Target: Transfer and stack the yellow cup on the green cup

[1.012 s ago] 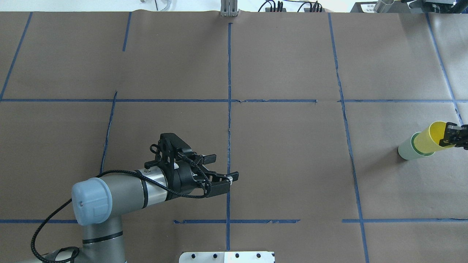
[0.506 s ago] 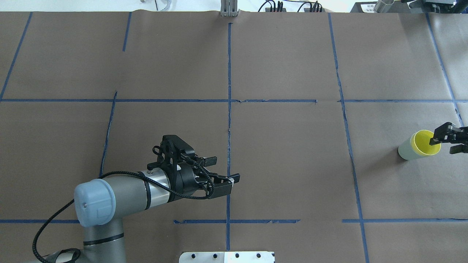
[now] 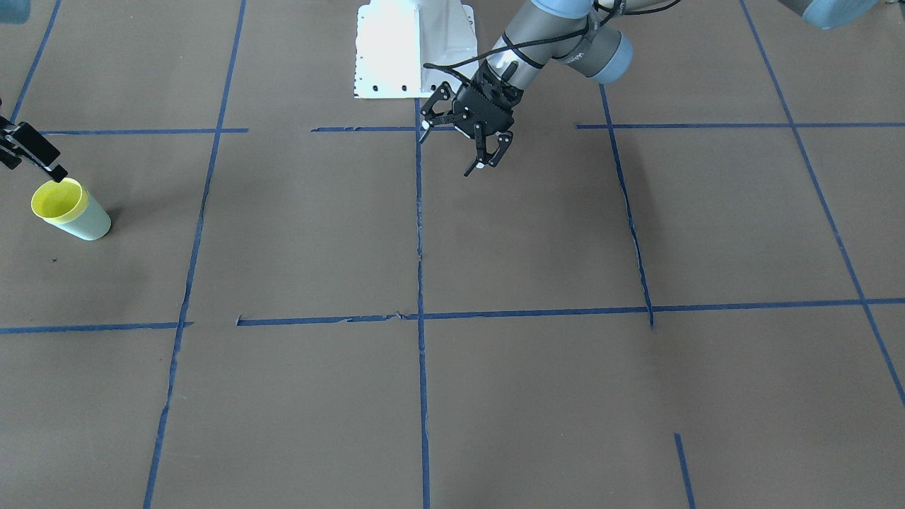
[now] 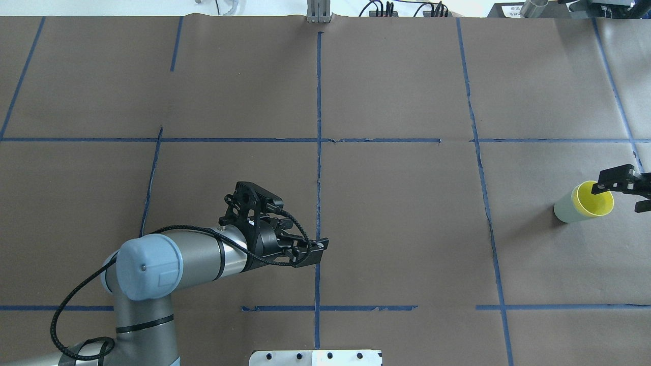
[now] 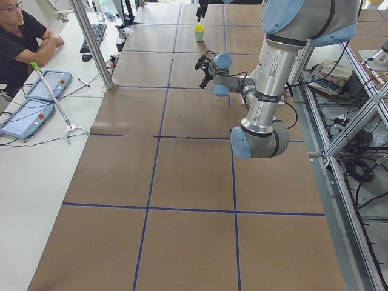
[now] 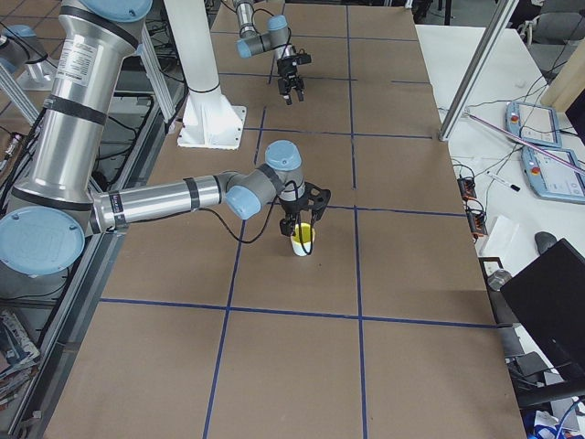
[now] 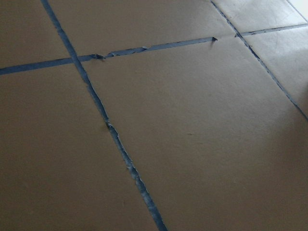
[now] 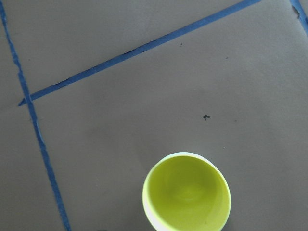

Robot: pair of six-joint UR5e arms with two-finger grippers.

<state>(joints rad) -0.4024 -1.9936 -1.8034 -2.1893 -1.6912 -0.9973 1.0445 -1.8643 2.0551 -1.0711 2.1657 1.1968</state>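
Observation:
The yellow cup (image 4: 592, 199) sits nested upright inside the green cup (image 4: 563, 210) at the table's right end; only its rim and inside show. The pair also shows in the front-facing view, yellow cup (image 3: 59, 200) in green cup (image 3: 86, 224), and from above in the right wrist view (image 8: 186, 193). My right gripper (image 4: 623, 192) is open and empty, just above and beside the cups' rim, touching neither. My left gripper (image 4: 318, 252) is open and empty, hovering over the table's middle, far from the cups; it also shows in the front-facing view (image 3: 452, 152).
Brown paper with blue tape lines (image 4: 319, 152) covers the table. The white robot base plate (image 3: 413, 49) is at the near edge. A person (image 5: 18, 36) sits at a side desk with tablets (image 5: 27, 103), off the table.
The yellow cup dropped from a tilted hold fully into the green cup. My right gripper opened and drew back from the rim. My left arm's wrist turned and shifted slightly.

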